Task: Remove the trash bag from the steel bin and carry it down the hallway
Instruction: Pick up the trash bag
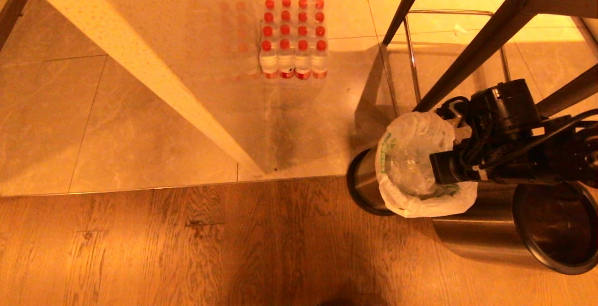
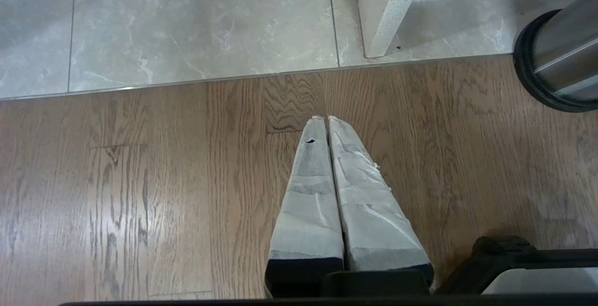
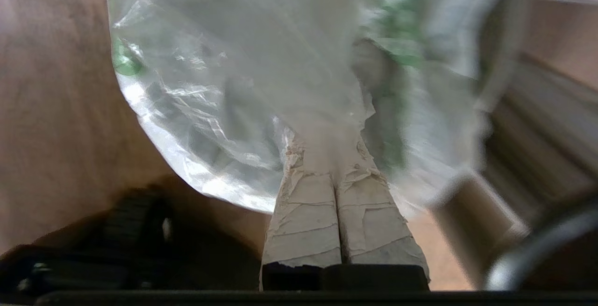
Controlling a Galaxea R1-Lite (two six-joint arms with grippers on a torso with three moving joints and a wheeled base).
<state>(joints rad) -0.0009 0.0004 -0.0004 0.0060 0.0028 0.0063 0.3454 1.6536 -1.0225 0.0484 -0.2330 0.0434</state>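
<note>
The trash bag (image 1: 411,161), thin white crinkly plastic with green print, bulges up over the mouth of the steel bin (image 1: 365,182) at the right, where the wood floor meets the tiles. Its edge hangs over the bin's near side. My right arm (image 1: 504,133) reaches in from the right, and its black wrist covers the bag's right side. In the right wrist view my right gripper (image 3: 327,133) is shut, and the bag's film (image 3: 224,77) is pinched at its taped tips and spreads out past them. My left gripper (image 2: 327,119) is shut and empty, hanging over the wood floor.
A second steel bin (image 1: 537,231) with a dark inside stands close by, under my right arm. A block of red-capped water bottles (image 1: 293,35) sits on the grey tiles. A wall corner (image 1: 140,63) juts in on the left. Dark table legs (image 1: 472,49) and a metal frame (image 1: 411,63) stand behind the bins.
</note>
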